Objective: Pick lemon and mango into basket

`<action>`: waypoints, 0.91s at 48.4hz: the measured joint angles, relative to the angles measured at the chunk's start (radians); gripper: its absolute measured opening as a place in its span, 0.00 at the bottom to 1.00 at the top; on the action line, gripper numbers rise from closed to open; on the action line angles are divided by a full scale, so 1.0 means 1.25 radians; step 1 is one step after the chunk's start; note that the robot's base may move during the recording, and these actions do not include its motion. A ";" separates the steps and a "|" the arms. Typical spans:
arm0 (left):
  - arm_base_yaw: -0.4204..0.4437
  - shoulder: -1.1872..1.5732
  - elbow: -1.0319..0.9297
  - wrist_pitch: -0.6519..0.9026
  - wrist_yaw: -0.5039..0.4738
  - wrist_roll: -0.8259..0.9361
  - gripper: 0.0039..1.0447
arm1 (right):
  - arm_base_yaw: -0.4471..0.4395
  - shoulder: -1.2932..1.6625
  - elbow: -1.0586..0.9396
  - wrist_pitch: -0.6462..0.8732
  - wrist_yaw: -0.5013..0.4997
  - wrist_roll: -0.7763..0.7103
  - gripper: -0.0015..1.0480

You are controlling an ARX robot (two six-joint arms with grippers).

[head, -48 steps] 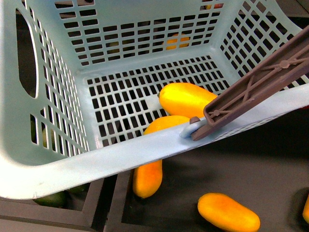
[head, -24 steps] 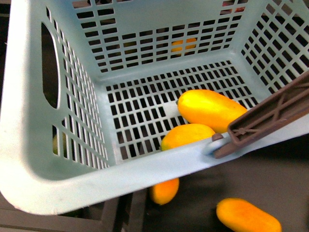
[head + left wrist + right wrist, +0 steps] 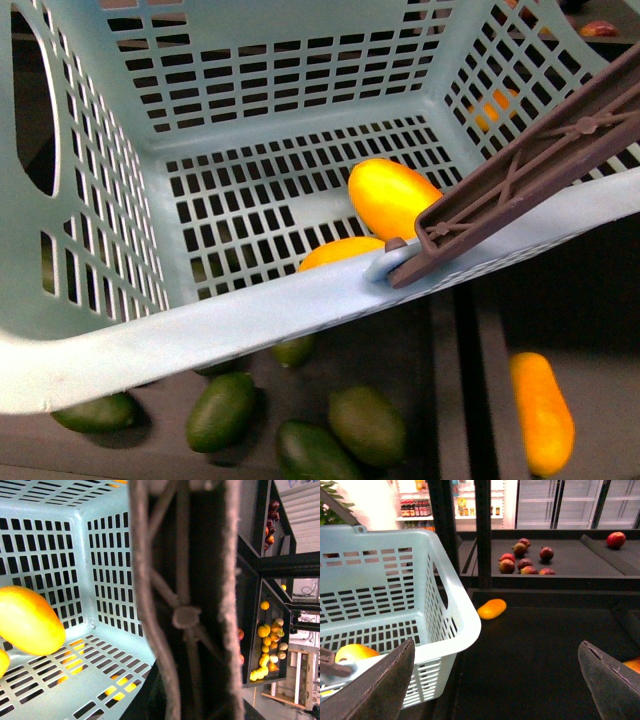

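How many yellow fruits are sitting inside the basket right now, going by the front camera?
2. One mango lies on the basket floor toward the handle side; a second yellow fruit sits against the near wall, mostly hidden by the rim. More could hide behind that rim.

Basket [image 3: 250, 320] rim hides lower mango [image 3: 340, 252]; handle [image 3: 187, 605] blurred.

We see dark green oval fruits [image 3: 222, 410] lying together on the dark shelf [image 3: 450, 400]. Red apples [image 3: 525, 562] lie in a far tray, bottles [image 3: 415, 507] behind them.
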 joint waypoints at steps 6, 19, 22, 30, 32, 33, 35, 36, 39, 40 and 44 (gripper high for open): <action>0.000 0.000 0.000 0.000 0.005 0.003 0.04 | 0.000 0.001 0.000 0.000 -0.001 0.000 0.92; 0.000 0.000 0.000 0.000 0.011 0.001 0.04 | 0.000 0.001 0.000 -0.001 -0.001 0.000 0.92; 0.000 0.000 0.000 0.000 0.007 0.001 0.04 | 0.000 0.001 0.000 -0.001 -0.001 0.000 0.92; 0.000 0.000 0.000 0.000 0.004 0.002 0.04 | 0.000 0.001 0.000 -0.001 -0.001 0.000 0.92; 0.000 0.000 0.000 0.000 0.003 0.001 0.04 | 0.000 0.001 0.000 -0.001 -0.001 0.000 0.92; 0.000 0.000 0.000 0.000 0.003 0.001 0.04 | 0.000 0.000 0.000 -0.001 -0.001 0.000 0.92; 0.000 0.000 0.000 0.000 0.004 0.002 0.04 | 0.000 0.001 0.000 -0.001 -0.001 0.000 0.92; 0.000 0.000 0.000 0.000 0.004 0.002 0.04 | 0.000 0.002 0.000 -0.001 0.000 0.000 0.92; 0.000 0.000 0.000 0.000 0.005 0.001 0.04 | -0.001 0.001 0.000 -0.001 -0.002 0.000 0.92; 0.000 0.000 0.000 0.000 0.005 0.001 0.04 | -0.001 0.000 0.000 -0.001 0.000 0.000 0.92; 0.000 0.000 0.000 0.000 0.009 0.002 0.04 | 0.000 0.001 0.000 -0.001 -0.002 0.000 0.92</action>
